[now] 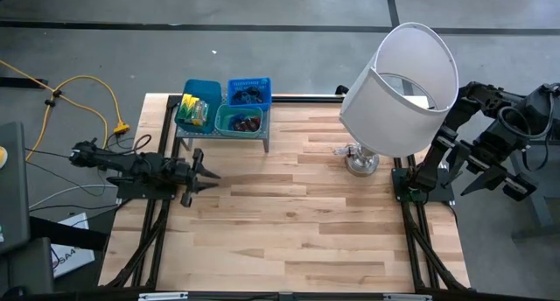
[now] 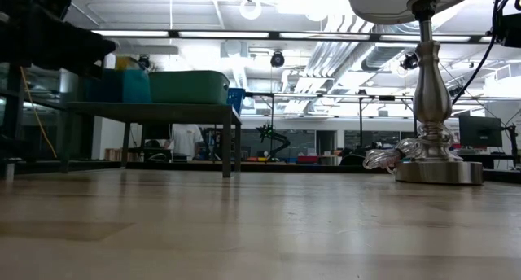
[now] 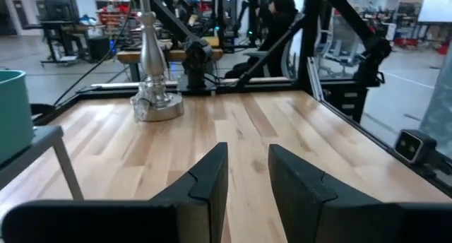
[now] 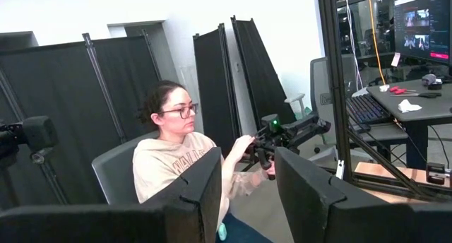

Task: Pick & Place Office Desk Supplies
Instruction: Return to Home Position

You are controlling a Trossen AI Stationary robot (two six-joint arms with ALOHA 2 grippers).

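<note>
supplies (image 1: 248, 123) sit up on the rack (image 1: 219, 138) at 12 o'clock of the nearer left jaws, and fwiw left and right jaws gape narrow, empty

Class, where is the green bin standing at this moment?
In the high view, the green bin sits on the grey rack, left of the lamp, beside a blue bin and a blue basket.

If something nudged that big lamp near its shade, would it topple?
Probably fairly tippy: the large white shade sits high on a slim stem, so a high push has leverage. The broad metal base looks heavy, so a low push would likely slide it instead.
</note>
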